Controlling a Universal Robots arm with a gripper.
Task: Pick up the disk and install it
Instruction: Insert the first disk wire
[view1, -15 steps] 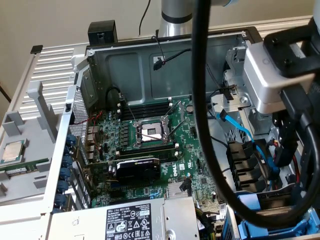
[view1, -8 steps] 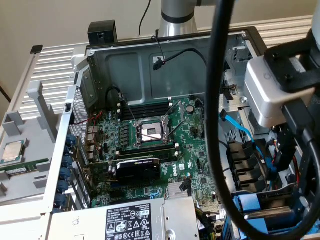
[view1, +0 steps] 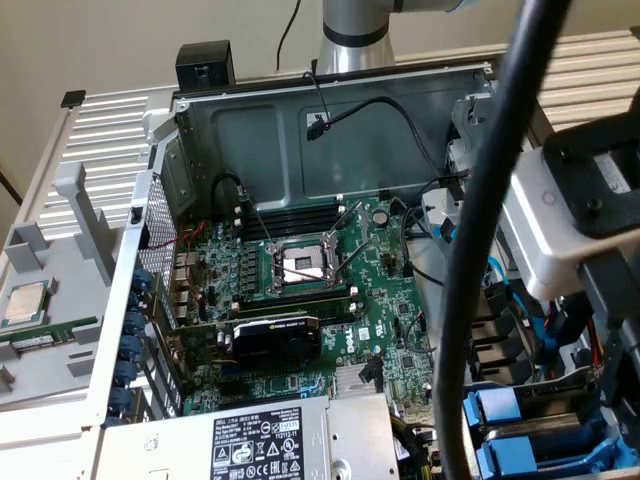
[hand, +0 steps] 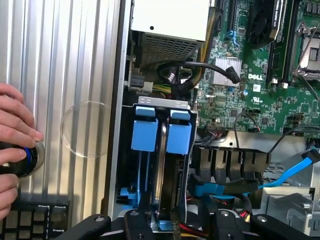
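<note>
Inside the open computer case (view1: 260, 130), the tool (hand: 175, 225) hangs over the disk (hand: 161, 170), its opening impossible to tell; a square, centred grip looks wisest.

Green motherboard (view1: 392, 252) in open case (view1: 262, 132) | labelled power supply (view1: 268, 446) beside it | square chip (view1: 25, 302) on grey tray (view1: 55, 372) outside

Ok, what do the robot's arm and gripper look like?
The arm is a silver-grey tube with a black band. A thick black cable loops near it. The gripper is black, with round bolt heads.
</note>
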